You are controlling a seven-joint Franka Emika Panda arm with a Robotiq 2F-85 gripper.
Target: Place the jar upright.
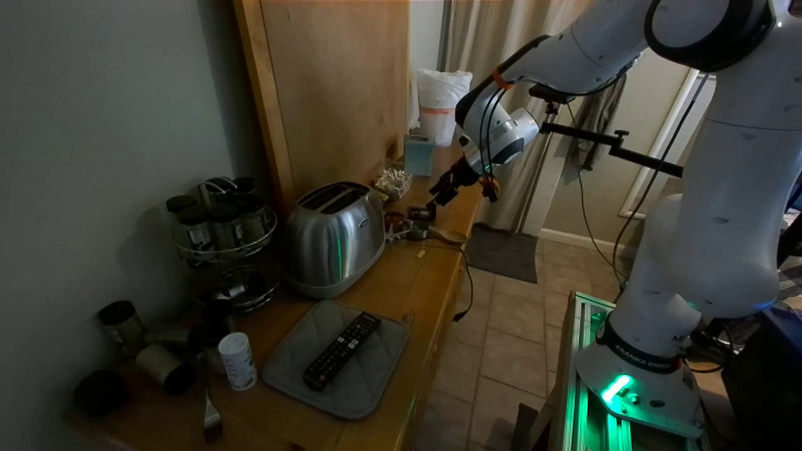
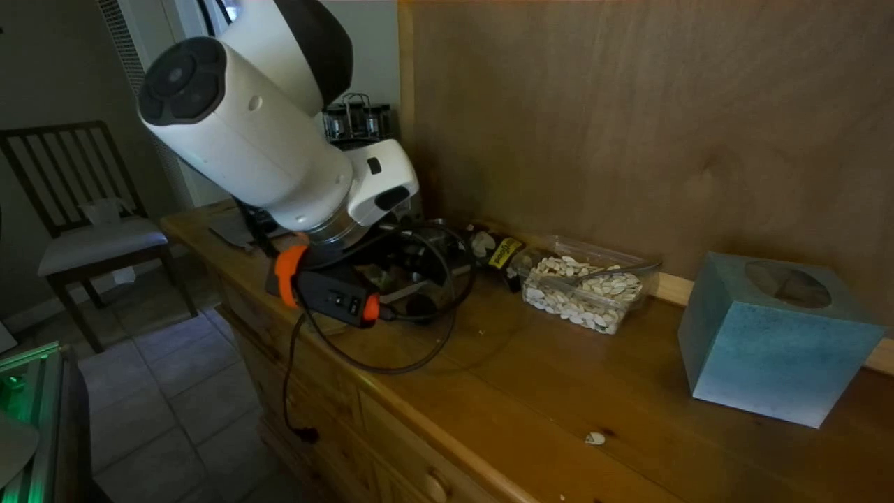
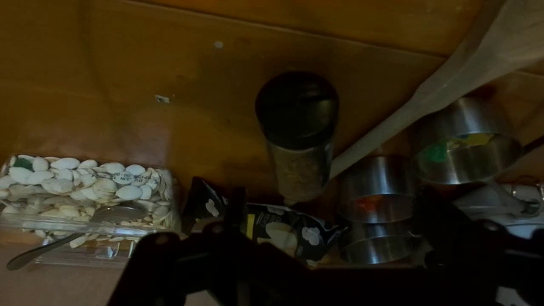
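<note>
The jar is a small clear spice jar (image 3: 299, 170) with a black lid and tan contents. It lies on its side on the wooden counter, lid toward the counter's front edge; it also shows in an exterior view (image 1: 420, 213). In the other exterior picture I cannot clearly make it out behind the arm and cables. My gripper (image 1: 442, 191) is just above and beside the jar, tilted down. In the wrist view the gripper's dark fingers (image 3: 329, 202) stand wide apart with nothing held between them. The jar appears beyond the fingertips, nearer the left finger.
Metal measuring cups (image 3: 378, 187) and a wooden spoon (image 3: 408, 110) lie close beside the jar. A black snack bag (image 3: 276, 229) and a seed container (image 3: 85, 182) are behind. A toaster (image 1: 335, 235), a tissue box (image 2: 775, 342) and a hanging cord (image 1: 468, 282) are near.
</note>
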